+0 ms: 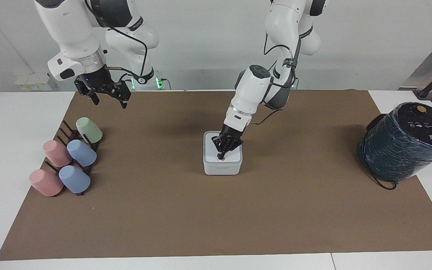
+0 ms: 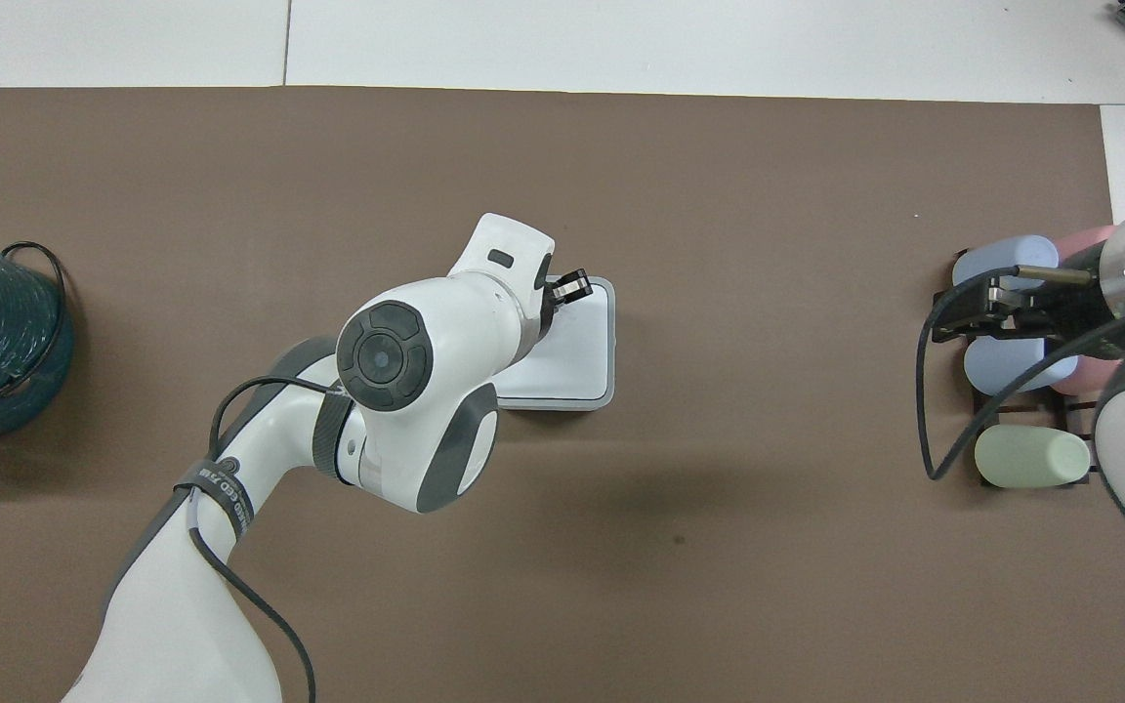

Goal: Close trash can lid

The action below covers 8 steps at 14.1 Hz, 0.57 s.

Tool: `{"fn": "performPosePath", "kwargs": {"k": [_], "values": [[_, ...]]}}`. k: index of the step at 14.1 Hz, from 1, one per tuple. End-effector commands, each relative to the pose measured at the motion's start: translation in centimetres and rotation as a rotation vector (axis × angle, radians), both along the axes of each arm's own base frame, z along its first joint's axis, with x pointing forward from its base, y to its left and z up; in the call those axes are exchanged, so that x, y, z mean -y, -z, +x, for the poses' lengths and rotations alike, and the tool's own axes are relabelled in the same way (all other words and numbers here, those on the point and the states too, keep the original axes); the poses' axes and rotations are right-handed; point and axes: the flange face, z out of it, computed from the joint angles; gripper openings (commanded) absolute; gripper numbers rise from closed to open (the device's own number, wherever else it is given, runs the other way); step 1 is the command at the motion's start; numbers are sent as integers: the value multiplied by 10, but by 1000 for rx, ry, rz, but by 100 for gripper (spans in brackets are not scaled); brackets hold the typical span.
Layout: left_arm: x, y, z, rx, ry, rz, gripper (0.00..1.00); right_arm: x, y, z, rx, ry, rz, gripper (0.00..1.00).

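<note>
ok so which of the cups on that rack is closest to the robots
The pale green cup. It is the only green one and lies at the rack's end nearest the robots; the two blue and two pink cups lie farther out.

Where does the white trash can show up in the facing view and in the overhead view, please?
Facing view: the trash can sits mid-mat, lid flat on it, under the left claw.
Overhead view: the trash can sits near the middle, partly covered by the left arm.
Shared landmark: the cup rack at the right arm's end, where the right claw waits.
</note>
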Motion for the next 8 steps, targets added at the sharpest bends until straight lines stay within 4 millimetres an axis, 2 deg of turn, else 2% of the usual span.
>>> {"fn": "performPosePath", "kwargs": {"k": [1,4,6,8], "values": [[4,33,2,-20,27,32,0,3,0,-2,-4,-19,12,100],[2,21,8,-30,38,50,1,3,0,-2,-4,-19,12,100],[-20,5,25,-64,17,67,2,3,0,-2,-4,-19,12,100],[-41,-33,40,-96,35,101,2,3,0,-2,-4,-19,12,100]]}}
